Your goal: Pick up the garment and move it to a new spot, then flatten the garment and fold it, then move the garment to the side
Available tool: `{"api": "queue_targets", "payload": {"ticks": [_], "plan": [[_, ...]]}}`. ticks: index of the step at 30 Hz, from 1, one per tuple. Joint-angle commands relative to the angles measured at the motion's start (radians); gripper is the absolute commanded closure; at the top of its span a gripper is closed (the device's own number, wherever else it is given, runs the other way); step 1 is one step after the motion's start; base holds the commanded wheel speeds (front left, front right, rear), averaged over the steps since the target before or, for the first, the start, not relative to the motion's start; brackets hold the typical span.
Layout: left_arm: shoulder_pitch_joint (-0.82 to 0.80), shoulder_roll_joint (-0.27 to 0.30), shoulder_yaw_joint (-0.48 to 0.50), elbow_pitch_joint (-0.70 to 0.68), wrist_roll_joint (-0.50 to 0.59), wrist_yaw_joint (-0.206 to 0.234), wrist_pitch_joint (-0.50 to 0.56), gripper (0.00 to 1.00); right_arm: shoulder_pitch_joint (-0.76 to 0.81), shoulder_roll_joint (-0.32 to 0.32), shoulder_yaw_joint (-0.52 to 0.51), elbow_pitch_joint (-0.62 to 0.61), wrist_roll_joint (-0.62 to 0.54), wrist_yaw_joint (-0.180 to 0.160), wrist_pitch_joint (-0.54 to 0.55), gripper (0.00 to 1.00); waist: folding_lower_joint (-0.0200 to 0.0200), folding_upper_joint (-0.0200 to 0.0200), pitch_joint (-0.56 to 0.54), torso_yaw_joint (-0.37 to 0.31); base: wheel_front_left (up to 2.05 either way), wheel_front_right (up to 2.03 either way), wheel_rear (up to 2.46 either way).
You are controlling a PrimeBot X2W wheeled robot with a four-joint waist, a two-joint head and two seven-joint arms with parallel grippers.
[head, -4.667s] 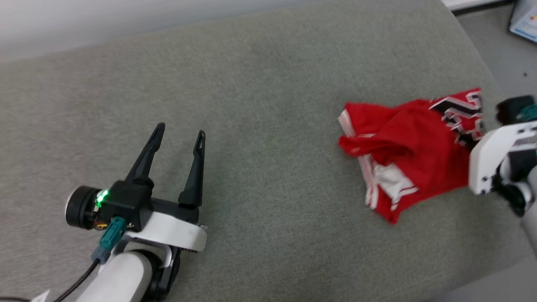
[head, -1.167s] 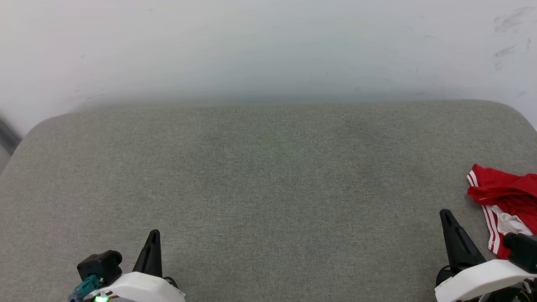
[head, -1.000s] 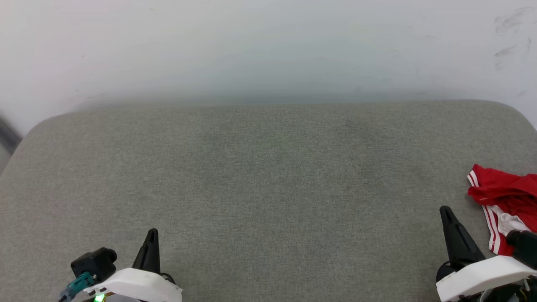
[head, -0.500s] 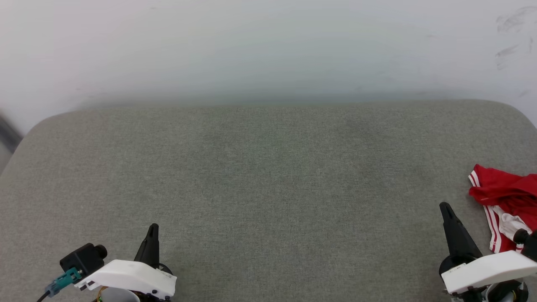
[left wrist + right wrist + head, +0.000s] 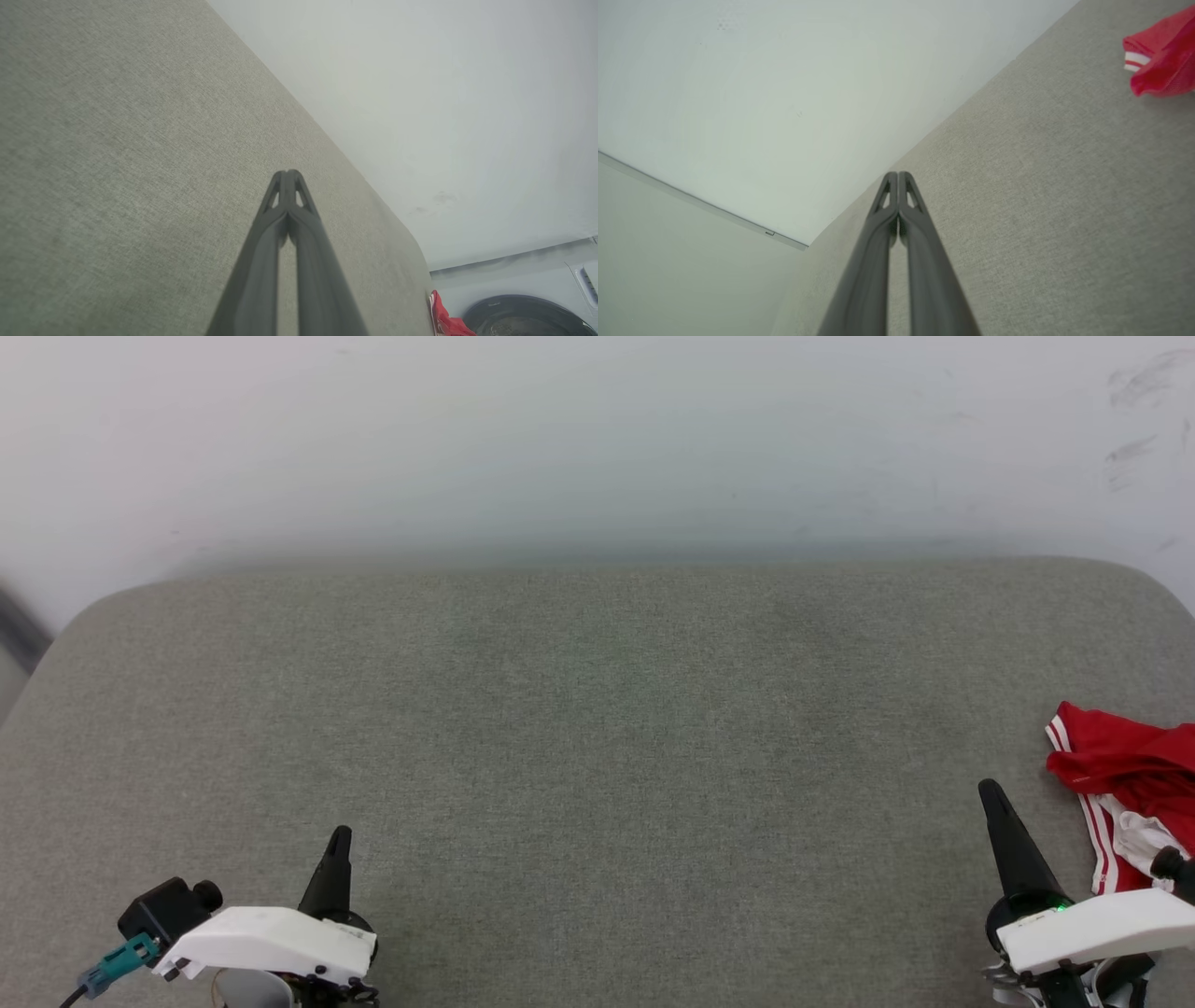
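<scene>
Head view: garment (image 5: 1120, 770) bunched at cushion (image 5: 597, 709) edge; a nudge may push it off. Left gripper (image 5: 288, 177), right gripper (image 5: 899, 177): jaws pressed together, empty.

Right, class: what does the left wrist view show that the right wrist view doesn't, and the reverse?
Left wrist: the left gripper, shut, and a dark round appliance at lower right. Right wrist: the right gripper, shut, and a ledge line across the wall. Shared: the grey cushion, the pale wall, the red garment at an edge.
</scene>
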Motion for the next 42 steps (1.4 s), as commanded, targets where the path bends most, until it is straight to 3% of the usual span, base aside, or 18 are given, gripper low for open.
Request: {"api": "queue_targets", "payload": {"ticks": [1, 42], "plan": [[-0.029, 0.000, 0.014, -0.006, -0.017, -0.010, 0.005, 1.00, -0.025, -0.001, -0.003, -0.003, 0.025, 0.000, 0.002, 1.00, 0.0000, 0.0000, 0.000, 0.000, 0.00, 0.00, 0.00], [-0.063, -0.097, 0.164, 0.037, -0.339, -0.133, 0.117, 1.00, -0.086, 0.001, -0.018, 0.103, 0.466, 0.000, 0.022, 1.00, 0.0000, 0.0000, 0.007, 0.009, 0.00, 0.00, 0.00]]}}
